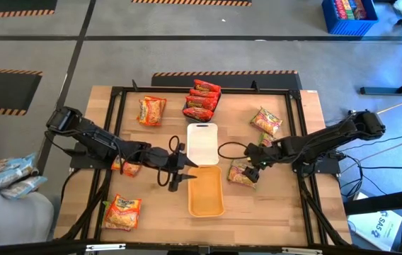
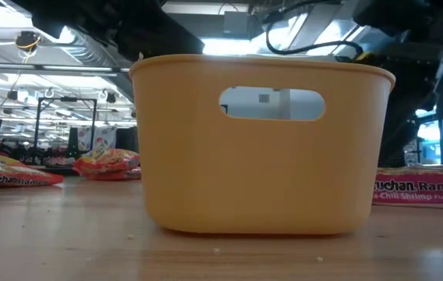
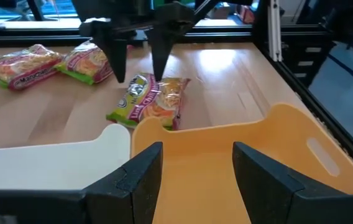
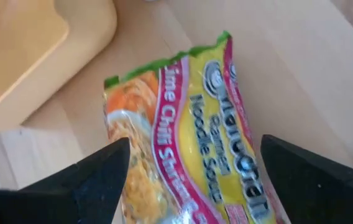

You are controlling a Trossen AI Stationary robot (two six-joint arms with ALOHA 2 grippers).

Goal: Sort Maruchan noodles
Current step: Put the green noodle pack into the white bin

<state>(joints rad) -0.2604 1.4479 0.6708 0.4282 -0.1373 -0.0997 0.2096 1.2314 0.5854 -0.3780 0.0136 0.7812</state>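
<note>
Hovered over the orange tray [image 1: 206, 193] with left gripper [image 1: 177, 172], fingers apart, empty. Poised right gripper [image 1: 253, 168] above the lime packet [image 1: 242, 174] beside that tray, fingers spread, not yet closed. Lay scattered beyond: other packets [image 1: 202, 99], white tray [image 1: 202, 143].

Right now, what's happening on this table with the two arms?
The robot is sorting noodle packets. The right gripper hangs open over a lime chili shrimp packet beside the orange tray, not yet gripping it. The left gripper is open and empty at the tray's other side. Both trays look empty; other packets lie scattered.
</note>
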